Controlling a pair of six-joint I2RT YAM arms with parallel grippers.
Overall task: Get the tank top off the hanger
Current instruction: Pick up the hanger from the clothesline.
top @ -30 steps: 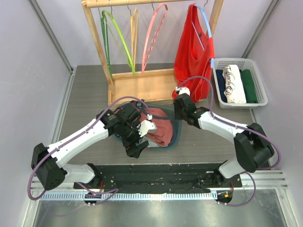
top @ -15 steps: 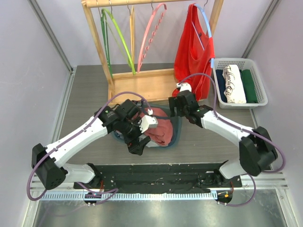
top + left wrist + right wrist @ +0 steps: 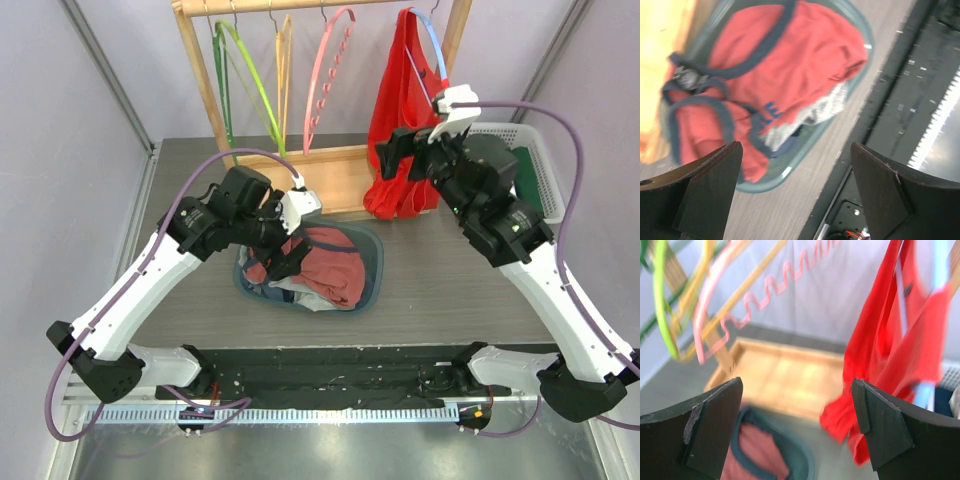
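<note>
A red tank top (image 3: pixel 405 110) hangs on a light blue hanger (image 3: pixel 432 45) at the right end of the wooden rack. My right gripper (image 3: pixel 398 150) is raised just in front of its lower part, open and empty. In the right wrist view the tank top (image 3: pixel 890 365) hangs to the right of the open right gripper (image 3: pixel 797 430), and part of the blue hanger (image 3: pixel 940 270) shows at the top right. My left gripper (image 3: pixel 283 258) hovers open over the teal basket (image 3: pixel 375 270). Its wrist view looks past the empty left gripper (image 3: pixel 797 195) onto a red, navy-trimmed garment (image 3: pixel 785 75).
Empty green (image 3: pixel 240 80), yellow (image 3: pixel 285 60) and pink (image 3: pixel 325 70) hangers hang on the rack, whose wooden base tray (image 3: pixel 290 180) sits behind the teal basket. A white basket (image 3: pixel 545 170) of folded clothes stands at the right. Purple walls close in both sides.
The right gripper opened, rose from the teal basket and swung back toward the hanging red tank top. The left arm lifted and moved toward the rack above the basket.
</note>
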